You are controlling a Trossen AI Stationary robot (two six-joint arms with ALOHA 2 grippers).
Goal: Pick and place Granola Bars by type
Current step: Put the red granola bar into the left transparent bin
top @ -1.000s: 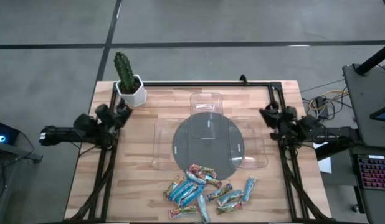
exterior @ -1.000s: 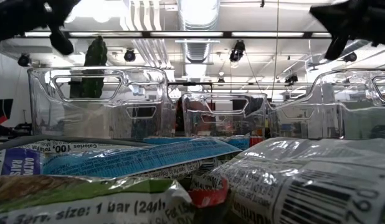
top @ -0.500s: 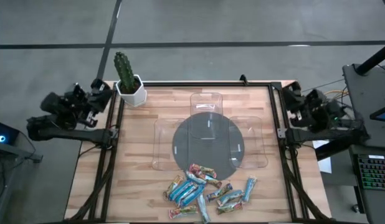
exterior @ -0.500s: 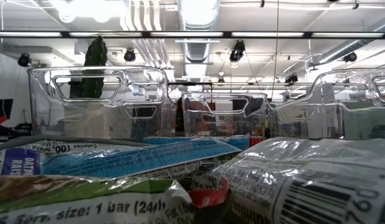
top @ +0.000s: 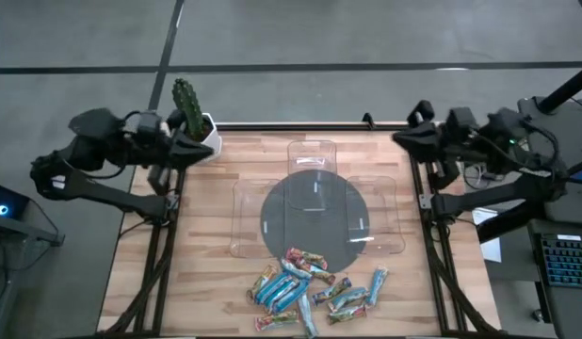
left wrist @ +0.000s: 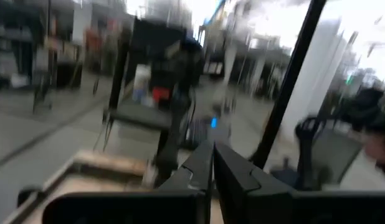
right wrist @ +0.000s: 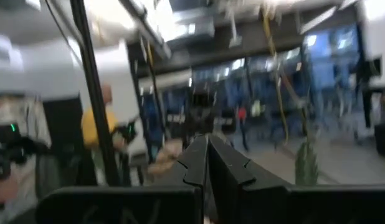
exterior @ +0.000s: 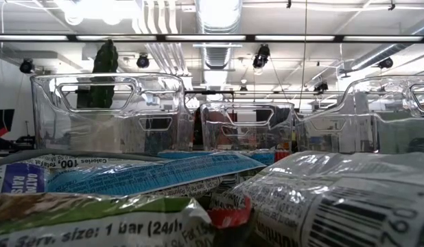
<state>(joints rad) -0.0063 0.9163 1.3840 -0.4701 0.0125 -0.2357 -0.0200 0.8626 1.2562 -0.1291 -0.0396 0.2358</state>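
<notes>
Your granola bars [top: 315,287] lie in a loose heap at the near edge of the tabletop [top: 206,273], just in front of the dark round mat [top: 315,226] and the three clear plastic trays [top: 312,155] grouped around it. Several bars overlap or lean on one another; one teal bar [top: 378,282] lies slightly apart on the right side of the heap.

Expect them to be light, thin and slick in their shiny wrappers, likely to skate or drag a neighbour along. Take one across its narrow width near the middle, not by the crimped ends, and start with a bar on the fringe of the heap.

Neither tool is near them. Your left tool [top: 199,151] is raised at the far left corner, beside the potted cactus [top: 190,115], fingers pressed together and empty. Your right tool [top: 404,138] sits at the far right corner, likewise closed on nothing. Both are well apart from the heap.
</notes>
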